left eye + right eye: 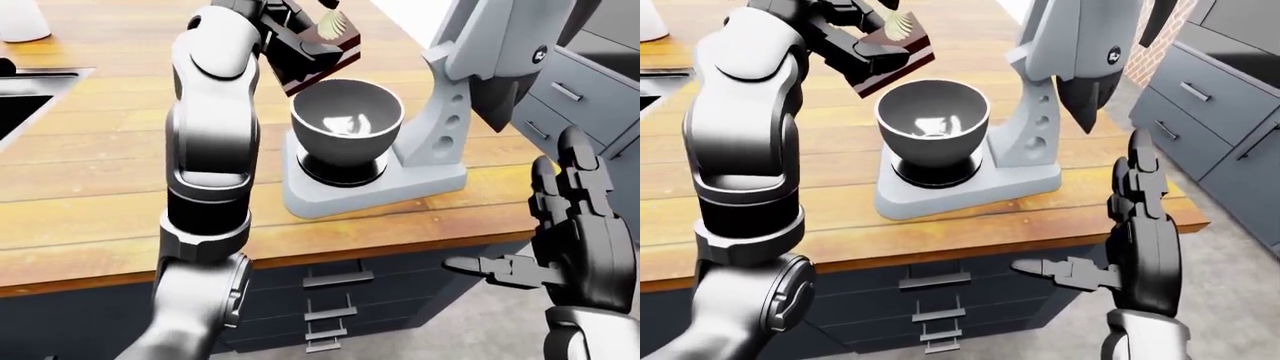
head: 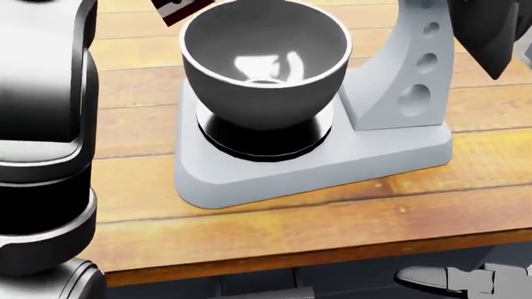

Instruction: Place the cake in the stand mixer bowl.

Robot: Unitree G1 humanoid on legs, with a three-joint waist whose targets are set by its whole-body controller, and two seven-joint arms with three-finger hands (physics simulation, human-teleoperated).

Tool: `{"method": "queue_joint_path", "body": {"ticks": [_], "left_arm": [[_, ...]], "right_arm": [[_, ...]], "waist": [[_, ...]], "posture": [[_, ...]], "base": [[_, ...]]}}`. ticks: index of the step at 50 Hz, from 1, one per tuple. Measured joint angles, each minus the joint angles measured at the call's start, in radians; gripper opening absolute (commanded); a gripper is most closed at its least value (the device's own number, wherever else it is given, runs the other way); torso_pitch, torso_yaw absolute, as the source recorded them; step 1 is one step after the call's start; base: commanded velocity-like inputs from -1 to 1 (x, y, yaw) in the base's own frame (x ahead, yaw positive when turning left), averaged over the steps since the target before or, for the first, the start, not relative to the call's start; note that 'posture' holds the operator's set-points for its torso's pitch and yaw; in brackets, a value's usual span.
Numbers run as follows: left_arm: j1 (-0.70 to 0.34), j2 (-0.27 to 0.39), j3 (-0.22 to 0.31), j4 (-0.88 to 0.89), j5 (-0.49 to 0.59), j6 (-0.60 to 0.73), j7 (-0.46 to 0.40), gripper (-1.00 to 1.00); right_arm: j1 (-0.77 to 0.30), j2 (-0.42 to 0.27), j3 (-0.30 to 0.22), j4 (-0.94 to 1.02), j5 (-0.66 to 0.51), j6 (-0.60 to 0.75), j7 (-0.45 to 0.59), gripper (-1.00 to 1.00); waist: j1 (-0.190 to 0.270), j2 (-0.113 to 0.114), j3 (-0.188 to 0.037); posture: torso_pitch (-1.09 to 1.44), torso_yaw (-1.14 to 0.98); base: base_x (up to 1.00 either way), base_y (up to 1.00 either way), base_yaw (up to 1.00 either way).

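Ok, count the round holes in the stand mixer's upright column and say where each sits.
3, stacked up the stand mixer column, right of the bowl in the head view: lowest and largest, middle, top and smallest. More could be hidden above the frame.

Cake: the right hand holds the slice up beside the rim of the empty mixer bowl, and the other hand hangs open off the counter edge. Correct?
Not quite. It is the left hand whose fingers close on the cake, as the right-eye view shows. The slice is up beside the rim of the empty mixer bowl; the right hand hangs open off the counter edge.
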Motion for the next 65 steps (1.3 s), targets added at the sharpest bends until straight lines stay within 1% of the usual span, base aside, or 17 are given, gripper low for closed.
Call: {"method": "queue_joint_path", "body": {"ticks": [8, 15, 27, 34, 40, 43, 50, 62, 63, 64, 65], "left_arm": [[0.004, -0.033, -0.012, 0.025, -0.003, -0.017, 0.026, -1.0], [0.002, -0.048, -0.009, 0.063, -0.015, -0.045, 0.055, -1.0], [0.022, -0.077, -0.021, 0.134, -0.033, -0.089, 0.104, -1.0], [0.033, -0.09, -0.024, 0.162, -0.044, -0.126, 0.131, -1.0], [0.038, -0.08, -0.017, 0.231, -0.061, -0.231, 0.172, -1.0], [0.045, -0.075, -0.01, 0.257, -0.067, -0.261, 0.188, -1.0], [0.054, -0.073, -0.007, 0.298, -0.085, -0.307, 0.216, -1.0], [0.079, -0.082, -0.014, 0.289, -0.095, -0.338, 0.24, -1.0], [0.077, -0.081, -0.014, 0.292, -0.094, -0.339, 0.241, -0.78], [0.076, -0.081, -0.014, 0.295, -0.094, -0.34, 0.243, 0.4], [0.074, -0.081, -0.013, 0.295, -0.093, -0.343, 0.245, 1.0]], "right_arm": [[0.003, 0.002, -0.005, -0.005, 0.003, -0.001, 0.002, 1.0], [0.006, 0.004, -0.004, -0.007, 0.005, -0.003, 0.003, 1.0], [-0.001, 0.0, -0.018, 0.001, 0.014, -0.002, 0.004, 1.0], [-0.003, -0.002, -0.016, 0.001, 0.015, -0.002, 0.002, 1.0], [0.0, -0.001, -0.012, -0.007, 0.014, 0.002, 0.002, 1.0], [0.001, 0.0, -0.009, -0.008, 0.011, 0.001, 0.001, 1.0], [-0.001, 0.0, -0.009, -0.005, 0.012, 0.0, 0.002, 1.0], [-0.002, -0.002, -0.009, -0.007, 0.011, 0.003, 0.003, 1.0], [-0.003, -0.002, -0.007, -0.008, 0.011, 0.004, 0.003, 1.0], [-0.004, -0.003, -0.007, -0.008, 0.01, 0.005, 0.002, 1.0], [-0.004, -0.003, -0.007, -0.008, 0.011, 0.006, 0.003, 1.0]], "waist": [[0.001, -0.001, -0.001], [0.003, -0.004, -0.002], [0.003, -0.004, -0.002], [0.003, -0.002, -0.005], [0.001, -0.002, -0.007], [0.001, -0.001, -0.008], [0.002, -0.001, -0.009], [0.0, 0.001, -0.011], [0.0, 0.001, -0.01], [0.0, 0.001, -0.01], [0.0, 0.001, -0.011]], "posture": [[0.0, 0.0], [0.0, 0.0], [0.0, 0.0], [0.0, 0.0], [0.0, 0.0], [0.0, 0.0], [0.0, 0.0], [0.0, 0.0], [0.0, 0.0], [0.0, 0.0], [0.0, 0.0]], "base": [[0.0, 0.0, 0.0], [0.0, 0.0, 0.0], [0.0, 0.0, 0.0], [0.0, 0.0, 0.0], [0.0, 0.0, 0.0], [0.0, 0.0, 0.0], [0.0, 0.0, 0.0], [0.0, 0.0, 0.0], [0.0, 0.0, 0.0], [0.0, 0.0, 0.0], [0.0, 0.0, 0.0]]}}
